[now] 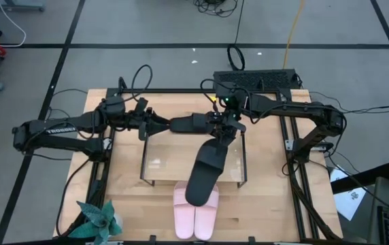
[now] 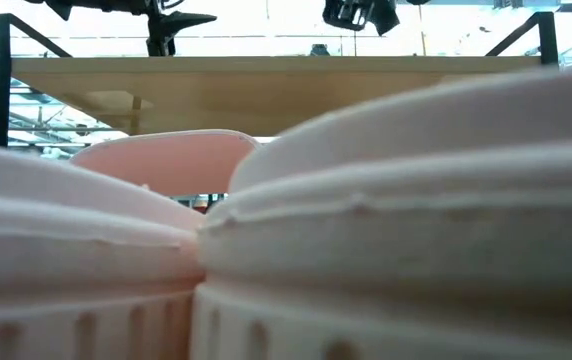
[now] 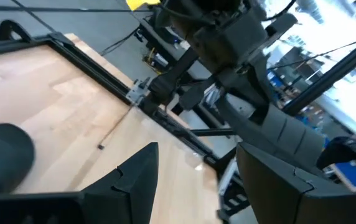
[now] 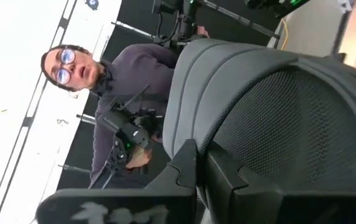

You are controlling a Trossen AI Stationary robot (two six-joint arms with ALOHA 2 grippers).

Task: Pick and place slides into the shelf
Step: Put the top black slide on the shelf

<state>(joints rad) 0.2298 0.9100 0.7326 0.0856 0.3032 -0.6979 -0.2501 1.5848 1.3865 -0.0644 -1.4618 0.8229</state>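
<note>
Two black slides aloft: right gripper (image 1: 223, 133) clamped on one black slide (image 1: 206, 174), hanging below it over the shelf (image 1: 155, 158); left gripper (image 1: 159, 124) spread. Next, lower onto board.

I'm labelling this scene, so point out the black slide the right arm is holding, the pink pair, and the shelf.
black slide (image 1: 205, 173): high view, middle of its sole.
pink pair (image 1: 183, 216): high view, left slide's footbed.
shelf (image 1: 162, 155): high view, bare part of its board top.
</note>
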